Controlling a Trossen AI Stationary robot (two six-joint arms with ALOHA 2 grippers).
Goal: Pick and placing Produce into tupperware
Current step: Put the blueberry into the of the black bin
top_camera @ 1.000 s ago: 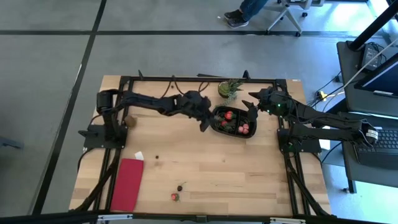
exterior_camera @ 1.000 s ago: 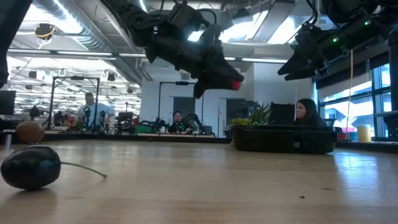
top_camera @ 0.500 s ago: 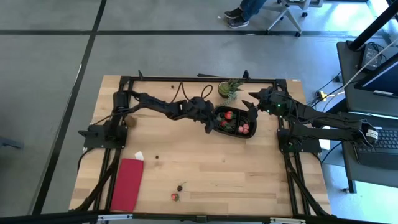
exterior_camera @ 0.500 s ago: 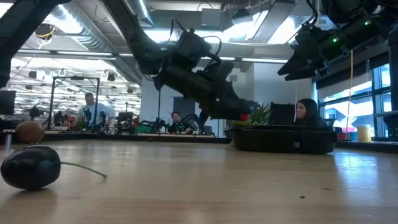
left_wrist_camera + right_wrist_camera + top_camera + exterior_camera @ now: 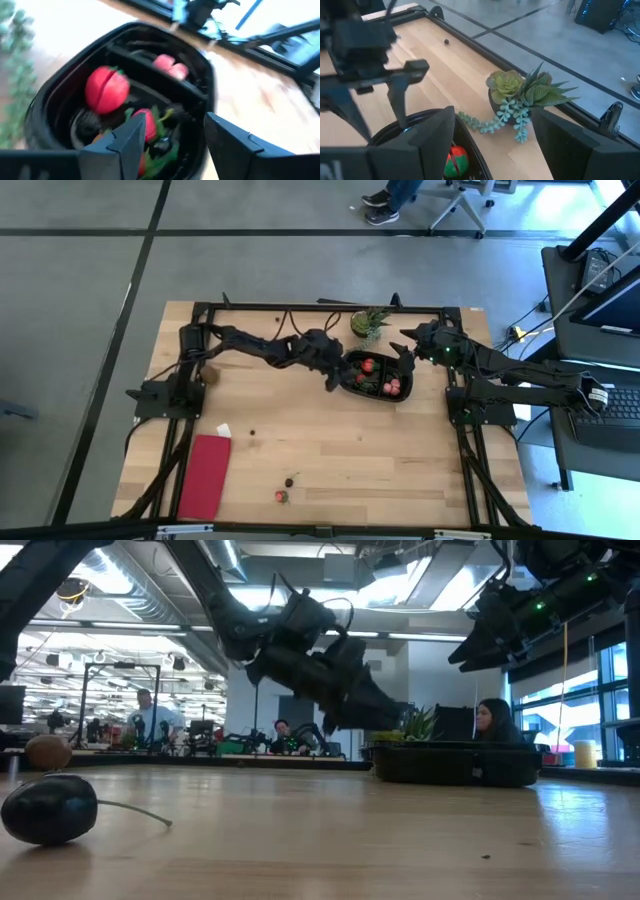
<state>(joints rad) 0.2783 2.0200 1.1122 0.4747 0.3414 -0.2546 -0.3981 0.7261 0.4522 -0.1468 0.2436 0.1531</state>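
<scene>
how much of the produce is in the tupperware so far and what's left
Done: several red pieces already lie in the black tupperware. In hand: the left gripper hangs open over the container's left end with nothing between its fingers; the right gripper waits open at its far right rim. Left: a red piece, a dark berry and a small dark piece lie on the table.

High view evenly lit, soft shadows on the tabletop (image 5: 330,450). Low view backlit by ceiling lights and windows, arms silhouetted. Left wrist view motion-blurred, tupperware (image 5: 50,100) smeared, background blown out. Right wrist view sharp, potted plant (image 5: 520,97) crisp.
</scene>
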